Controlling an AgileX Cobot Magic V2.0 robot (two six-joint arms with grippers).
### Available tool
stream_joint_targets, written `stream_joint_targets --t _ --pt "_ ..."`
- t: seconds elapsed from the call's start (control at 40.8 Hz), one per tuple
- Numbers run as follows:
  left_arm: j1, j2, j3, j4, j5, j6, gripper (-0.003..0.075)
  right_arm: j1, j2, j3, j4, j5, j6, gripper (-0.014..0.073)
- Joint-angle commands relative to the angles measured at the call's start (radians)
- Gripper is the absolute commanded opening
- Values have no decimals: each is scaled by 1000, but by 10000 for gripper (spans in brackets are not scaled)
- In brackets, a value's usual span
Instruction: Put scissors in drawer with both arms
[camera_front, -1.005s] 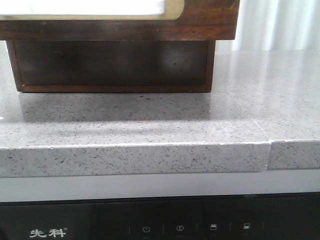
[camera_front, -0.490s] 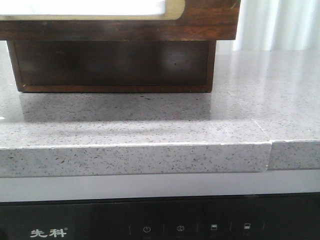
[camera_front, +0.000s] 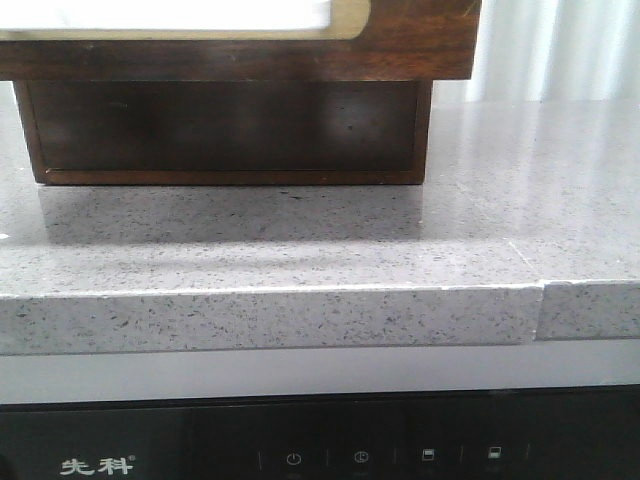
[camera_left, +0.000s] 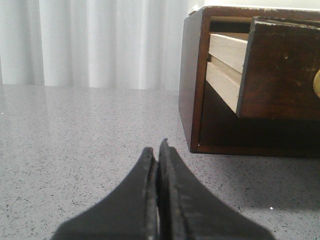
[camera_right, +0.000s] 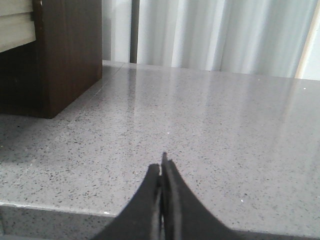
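The scissors are out of view in every frame. The drawer (camera_front: 240, 35), dark brown with a white panel framed in tan, is pulled out of the wooden cabinet (camera_front: 225, 130) and overhangs the counter at the top of the front view. The left wrist view shows the drawer (camera_left: 280, 70) open, with its pale wooden side. My left gripper (camera_left: 156, 149) is shut and empty, low over the counter, left of the cabinet. My right gripper (camera_right: 161, 166) is shut and empty near the counter's front edge, right of the cabinet (camera_right: 65, 55). Neither gripper shows in the front view.
The grey speckled counter (camera_front: 480, 200) runs to a front edge with a seam (camera_front: 541, 300) at the right. White curtains (camera_right: 225, 35) hang behind. A black appliance panel (camera_front: 320, 450) sits below the counter.
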Motion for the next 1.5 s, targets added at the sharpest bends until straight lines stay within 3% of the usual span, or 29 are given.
stream_joint_targets --t 0.0,0.147,0.392,1.471 --pt "-1 -17 25 2 -72 -8 -20 0 -16 1 -4 -85 -4 -68" --pt "-1 -17 25 2 -72 -8 -20 0 -16 1 -9 -108 2 -68" --pt "-1 -17 25 2 -72 -8 -20 -1 -17 1 -145 -162 178 -68" --pt "-1 -17 25 2 -72 -8 -20 -34 -17 1 -128 -152 178 -68"
